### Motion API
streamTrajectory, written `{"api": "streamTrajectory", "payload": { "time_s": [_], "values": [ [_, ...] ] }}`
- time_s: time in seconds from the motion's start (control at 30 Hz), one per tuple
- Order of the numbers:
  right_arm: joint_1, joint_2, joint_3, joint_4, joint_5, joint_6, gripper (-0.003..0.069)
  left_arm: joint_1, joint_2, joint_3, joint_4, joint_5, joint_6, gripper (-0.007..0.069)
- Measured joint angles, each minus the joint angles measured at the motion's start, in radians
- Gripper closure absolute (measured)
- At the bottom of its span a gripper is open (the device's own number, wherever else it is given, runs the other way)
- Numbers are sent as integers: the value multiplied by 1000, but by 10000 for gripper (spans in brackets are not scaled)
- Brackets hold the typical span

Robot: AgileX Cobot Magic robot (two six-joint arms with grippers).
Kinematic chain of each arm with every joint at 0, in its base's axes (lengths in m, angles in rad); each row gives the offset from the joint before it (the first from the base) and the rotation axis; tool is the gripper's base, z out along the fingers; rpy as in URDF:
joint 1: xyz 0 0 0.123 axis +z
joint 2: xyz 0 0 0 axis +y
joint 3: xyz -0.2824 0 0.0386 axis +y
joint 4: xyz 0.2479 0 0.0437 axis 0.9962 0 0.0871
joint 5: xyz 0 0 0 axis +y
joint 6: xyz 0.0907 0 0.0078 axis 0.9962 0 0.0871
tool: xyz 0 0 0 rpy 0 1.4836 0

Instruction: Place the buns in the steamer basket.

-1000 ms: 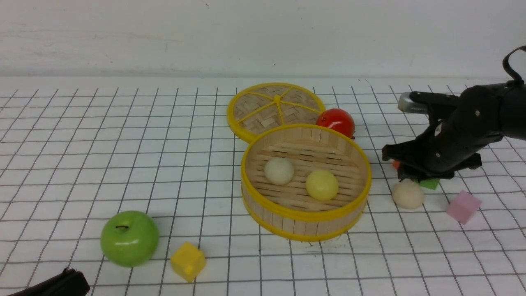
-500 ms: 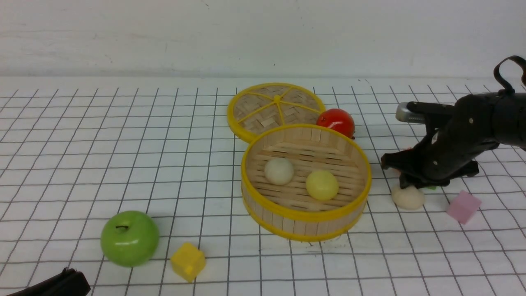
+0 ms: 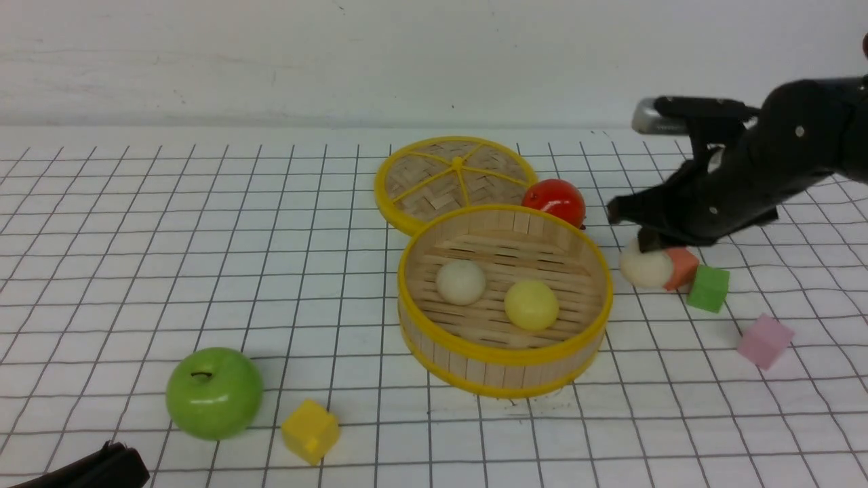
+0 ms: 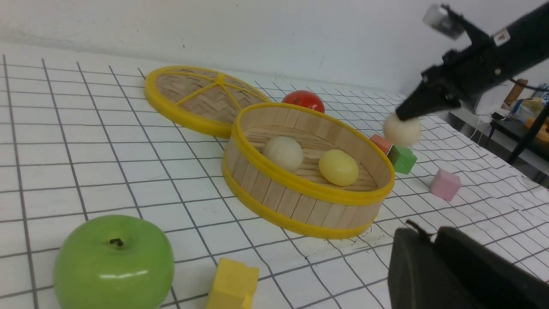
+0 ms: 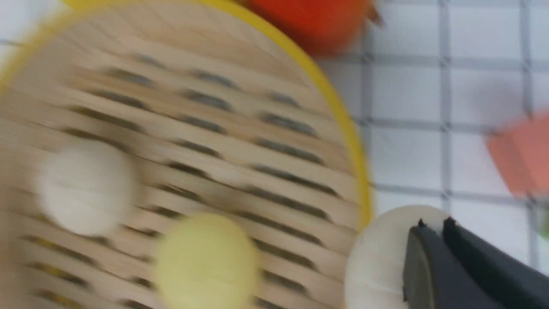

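The steamer basket (image 3: 505,356) stands at the middle of the gridded table and holds a cream bun (image 3: 461,282) and a pale yellow bun (image 3: 531,305). My right gripper (image 3: 641,237) is shut on the third bun (image 3: 645,268), a cream one, and holds it off the table just right of the basket's rim. In the right wrist view the held bun (image 5: 377,262) sits at the gripper (image 5: 433,225), beside the basket rim (image 5: 343,124). My left gripper (image 4: 422,234) is shut and empty, high above the table at the near left (image 3: 115,461).
The flat woven lid (image 3: 456,177) lies behind the basket, with a red ball (image 3: 556,200) beside it. Orange (image 3: 681,266), green (image 3: 708,288) and pink (image 3: 765,341) cubes lie right of the basket. A green apple (image 3: 213,393) and a yellow cube (image 3: 310,431) sit near left.
My right gripper came down on the cream bun on the table, closed on it, and lifted it up and left toward the basket. The left arm has not moved.
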Motion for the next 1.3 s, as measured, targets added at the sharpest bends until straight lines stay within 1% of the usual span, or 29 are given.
{"api": "streamTrajectory", "payload": {
  "time_s": [0.17,0.27,0.3,0.37,0.47,0.57,0.6,0.67,0.7,0.73,0.8,0.83,0.87,0.9,0.93,0.97,1.0,1.03,1.1,1.13,1.17,1.2,1.23,1.3],
  "values": [
    [45,56,-60,55,-86,-40,650,0,0,0,0,0,0,560],
    [69,158,-109,106,-175,-50,638,0,0,0,0,0,0,556],
    [71,164,-112,108,-175,-50,638,0,0,0,0,0,0,556],
    [78,219,-133,135,-216,-56,626,0,0,0,0,0,0,554],
    [81,298,-162,167,-245,-56,576,0,0,0,0,0,0,554],
    [81,319,-170,175,-256,-56,482,0,0,0,0,0,0,554],
    [81,316,-171,175,-257,-56,419,0,0,0,0,0,0,554],
    [81,302,-173,174,-243,-56,335,0,0,0,0,0,0,554],
    [81,283,-173,165,-217,-56,282,0,0,0,0,0,0,554],
    [81,259,-173,152,-184,-56,244,0,0,0,0,0,0,554],
    [81,207,-171,121,-101,-56,206,0,0,0,0,0,0,554],
    [81,165,-171,98,-44,-56,197,0,0,0,0,0,0,554],
    [81,147,-170,94,-31,-56,197,0,0,0,0,0,0,554],
    [81,80,-166,52,70,-44,214,0,0,0,0,0,0,554],
    [81,20,-156,20,141,-32,247,0,0,0,0,0,0,554],
    [81,-33,-142,5,182,-20,278,0,0,0,0,0,0,554],
    [81,-33,-138,2,191,-17,286,0,0,0,0,0,0,554],
    [81,-129,-92,-24,256,3,365,0,0,0,0,0,0,554],
    [79,-224,-11,-40,303,17,466,0,0,0,0,0,0,554],
    [79,-245,-2,-41,309,19,489,0,0,0,0,0,0,554],
    [79,-318,65,-45,320,36,569,0,0,0,0,0,0,554],
    [79,-359,104,-47,321,44,610,0,0,0,0,0,0,554],
    [79,-409,151,-47,323,57,649,0,0,0,0,0,0,554],
    [79,-497,238,-47,323,68,676,0,0,0,0,0,0,554]
  ]
}}
